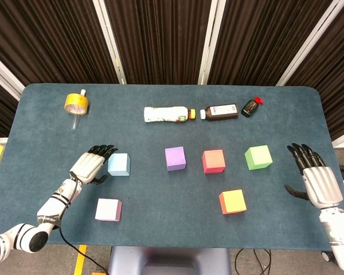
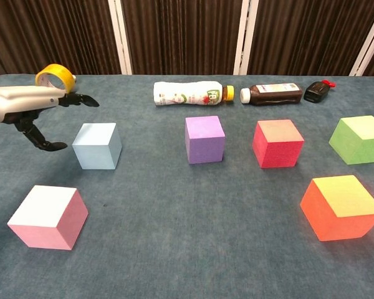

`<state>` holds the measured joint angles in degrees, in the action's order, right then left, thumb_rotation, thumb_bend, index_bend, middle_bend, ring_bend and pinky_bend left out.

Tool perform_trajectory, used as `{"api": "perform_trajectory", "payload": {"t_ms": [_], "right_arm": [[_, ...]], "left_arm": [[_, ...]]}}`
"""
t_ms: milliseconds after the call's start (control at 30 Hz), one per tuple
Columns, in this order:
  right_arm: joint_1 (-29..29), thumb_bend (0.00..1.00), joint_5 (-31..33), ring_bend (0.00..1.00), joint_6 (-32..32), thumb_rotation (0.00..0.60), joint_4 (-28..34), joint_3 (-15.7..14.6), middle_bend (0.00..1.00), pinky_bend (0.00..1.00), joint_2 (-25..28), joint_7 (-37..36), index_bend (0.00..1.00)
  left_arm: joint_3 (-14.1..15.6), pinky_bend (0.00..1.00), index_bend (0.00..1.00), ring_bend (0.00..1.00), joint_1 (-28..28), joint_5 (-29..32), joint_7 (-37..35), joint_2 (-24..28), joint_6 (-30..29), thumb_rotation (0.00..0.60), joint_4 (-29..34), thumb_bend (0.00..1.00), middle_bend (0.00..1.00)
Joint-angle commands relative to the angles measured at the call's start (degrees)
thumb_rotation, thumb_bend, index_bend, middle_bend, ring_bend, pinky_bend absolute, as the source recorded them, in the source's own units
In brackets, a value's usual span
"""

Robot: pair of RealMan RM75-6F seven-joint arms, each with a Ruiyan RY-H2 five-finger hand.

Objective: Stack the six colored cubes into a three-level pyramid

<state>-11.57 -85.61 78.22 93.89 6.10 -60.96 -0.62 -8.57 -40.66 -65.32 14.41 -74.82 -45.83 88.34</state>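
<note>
— Dark pleated curtains with white posts hang behind the table point(image 1: 46, 109), whose top is a napped blue-grey cloth with rounded corners. What sits on it?

— Six matte, sharp-edged cubes, all apart, none stacked: light blue cube point(image 1: 118, 164), purple cube point(image 1: 175, 158), red cube point(image 1: 214, 161) and green cube point(image 1: 258, 157) in a loose row across the middle; pink cube point(image 1: 108, 209) and orange cube point(image 1: 232, 201) nearer the robot. Being cubes, they have no long axis; most sit slightly turned.

— And the hands?

— Left hand point(image 1: 90, 165) hovers just left of the light blue cube, fingers spread, holding nothing. Right hand point(image 1: 317, 177) is near the right edge, fingers apart, empty.

— Anything else?

— Yellow tape roll point(image 1: 76, 102), a white bottle point(image 1: 165, 114), a brown bottle point(image 1: 220, 111) and a small dark bottle point(image 1: 251, 106), the bottles lying lengthwise along the far edge.
</note>
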Motion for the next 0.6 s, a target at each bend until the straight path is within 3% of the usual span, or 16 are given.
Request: {"api": "perform_trajectory", "payload": {"t_ms": [33,333,433,600], "right_arm": [[0.0,0.26,0.0,0.07,0.0,0.6,-0.1,0.0,0.15,0.26,-0.1,0.0,0.02],[0.2,0.26,0.7,0.07,0.1,0.6,0.1,-0.3,0.15,0.26,0.2,0.4,0.02],[0.4,0.26,1.1,0.07,0.2,0.6,0.0,-0.4,0.15,0.26,0.2,0.4,0.02],[0.8,0.26,1.4,0.08,0.7,0.6,0.0,-0.3,0.15,0.26,0.4,0.4,0.03]], "left_arm": [[0.2,0.09,0.0,0.0,-0.7,1.6,-0.4,-1.8,1.0,0.6,-2.2,0.38,0.0],[0.1,0.1,0.0,0.03,-3.5,3.3,-2.1,-6.8,4.1,0.6,-9.1,0.37,0.04],[0.1,0.14,0.07,0.12,-4.2,3.0,-2.3,-8.9,4.0,0.6,-12.0,0.37,0.14],[-1.0,0.28,0.29,0.34,-4.7,0.9,-4.9,-12.3,1.7,0.6,-15.9,0.37,0.38]]}}
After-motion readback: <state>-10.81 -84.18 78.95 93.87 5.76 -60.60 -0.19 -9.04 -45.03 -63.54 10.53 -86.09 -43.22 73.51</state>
